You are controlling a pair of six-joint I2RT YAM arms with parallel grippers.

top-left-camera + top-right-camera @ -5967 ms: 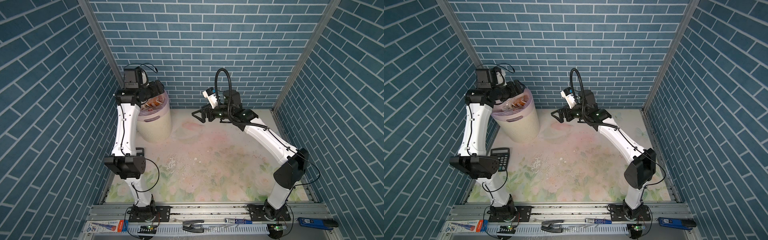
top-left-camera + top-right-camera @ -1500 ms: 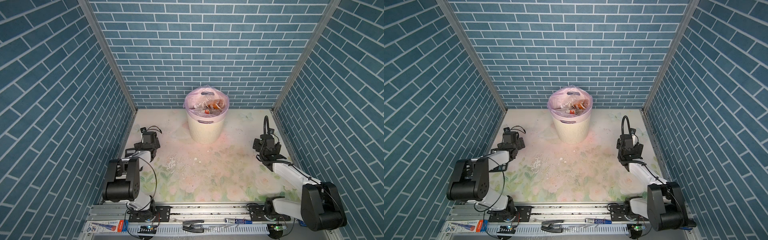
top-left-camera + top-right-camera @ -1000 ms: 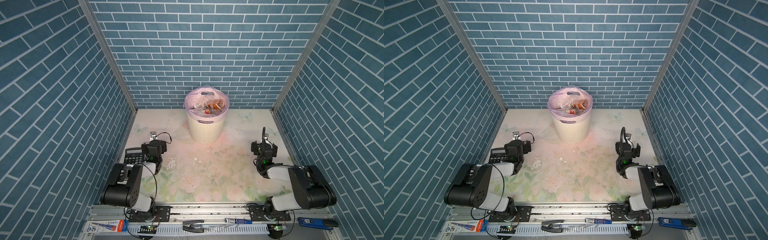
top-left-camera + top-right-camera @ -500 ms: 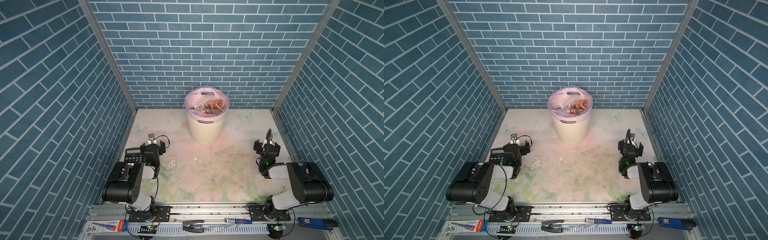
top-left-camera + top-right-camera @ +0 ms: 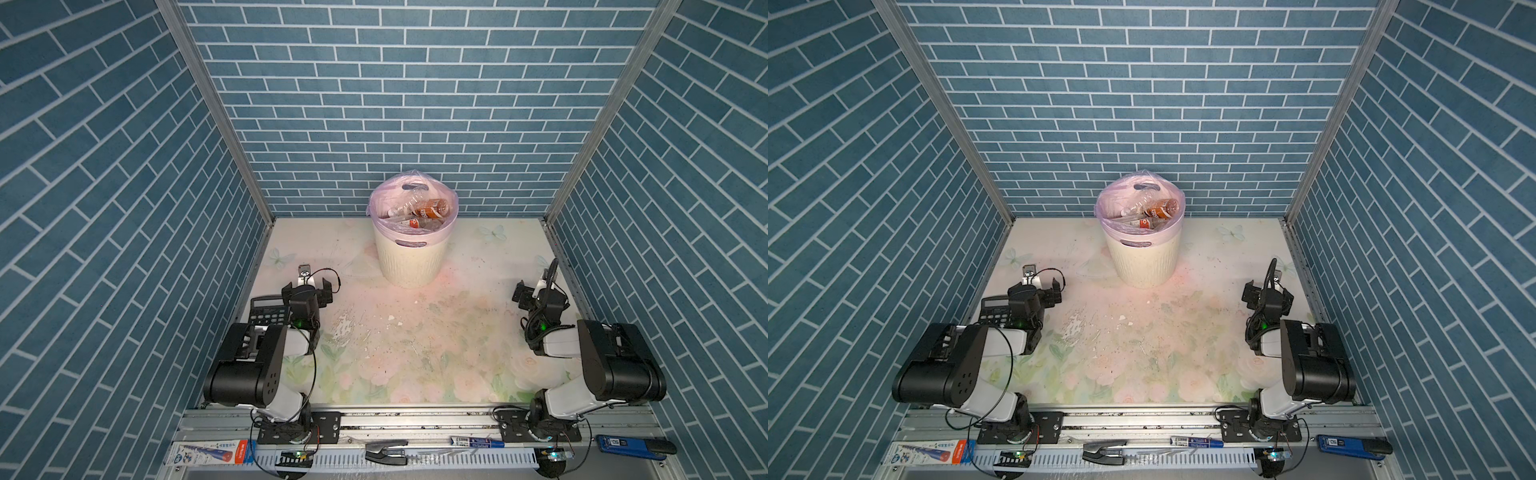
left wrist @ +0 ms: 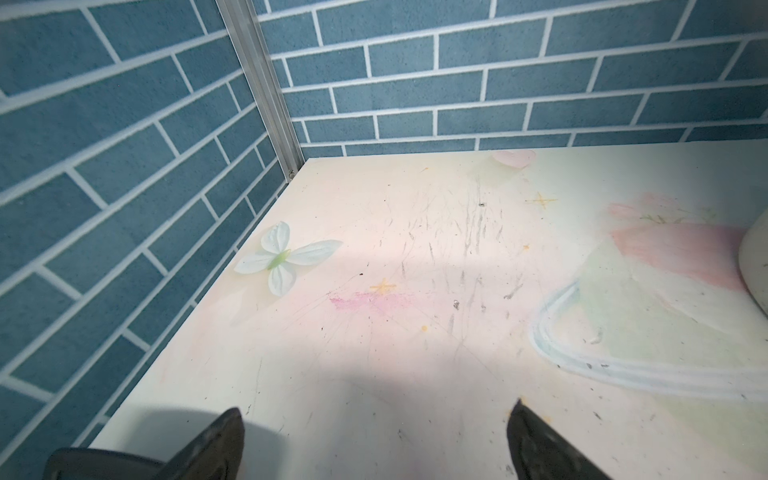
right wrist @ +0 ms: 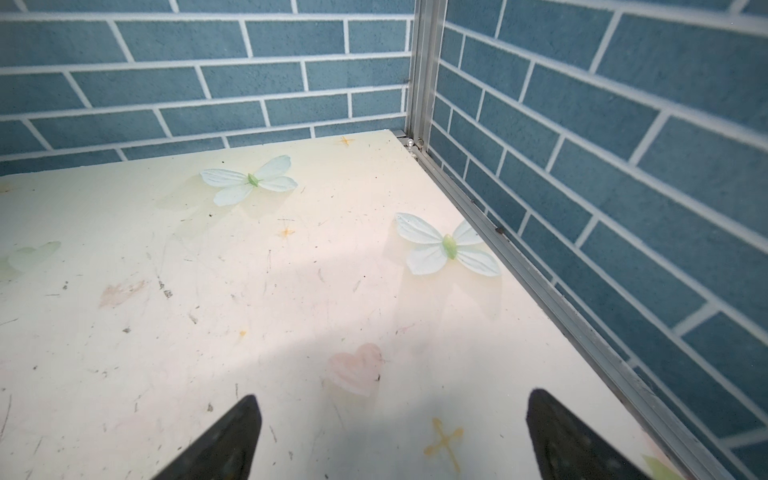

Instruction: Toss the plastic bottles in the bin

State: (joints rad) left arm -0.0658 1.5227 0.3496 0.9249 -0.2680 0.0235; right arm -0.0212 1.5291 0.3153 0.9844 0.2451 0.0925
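Note:
The cream ribbed bin [image 5: 409,257] [image 5: 1144,262], lined with a pink bag, stands at the middle back of the table. Several plastic bottles [image 5: 420,210] [image 5: 1149,212] lie piled inside it, one with a brown label. No bottle shows on the table. My left gripper [image 5: 308,286] [image 5: 1036,293] [image 6: 377,407] rests low at the left, open and holding nothing. My right gripper [image 5: 540,293] [image 5: 1266,295] [image 7: 395,395] rests low at the right, also open with nothing in it. Only the bin's lower wall [image 6: 756,266] shows in the left wrist view.
A black calculator [image 5: 268,311] [image 5: 994,313] lies by the left wall, under the left arm. Blue brick walls close in three sides, with a metal rail [image 7: 540,286] along the right edge. A blue tool [image 5: 631,444] and a boxed tube [image 5: 208,452] lie on the front rail.
Six seconds ago both arms were raised and the bin stood at the back left. Now the bin stands at the middle back and both arms are folded low. Over the last second they only settled slightly.

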